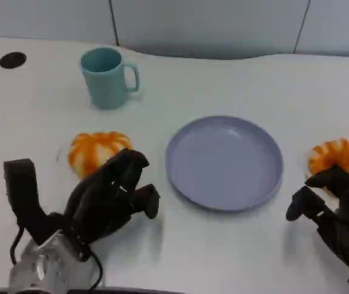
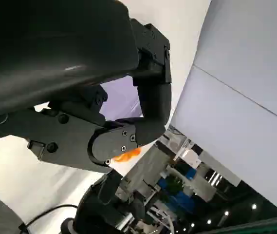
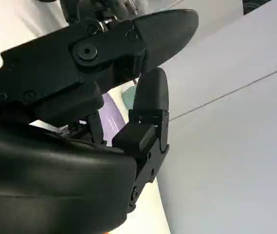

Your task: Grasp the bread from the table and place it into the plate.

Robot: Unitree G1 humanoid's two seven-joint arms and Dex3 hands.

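Two orange-and-white bread rolls lie on the white table, one on each side of an empty lavender plate (image 1: 223, 162). The left bread (image 1: 94, 150) sits just beyond my left hand (image 1: 110, 199), whose fingers are nearly closed and hold nothing, the fingertips close to the roll's near edge. The right bread (image 1: 344, 157) lies at the picture's right edge, partly covered by my right hand (image 1: 333, 214), which is also nearly closed and holds nothing. In the left wrist view, past the hand (image 2: 104, 117), a strip of the plate (image 2: 123, 100) and a bit of orange bread (image 2: 128, 154) show.
A teal mug (image 1: 107, 76) stands upright at the back left, behind the left bread, its handle to the right. A black round hole (image 1: 13, 59) marks the table's far left. The right wrist view shows the plate (image 3: 110, 114) and the mug (image 3: 127, 95) past the fingers.
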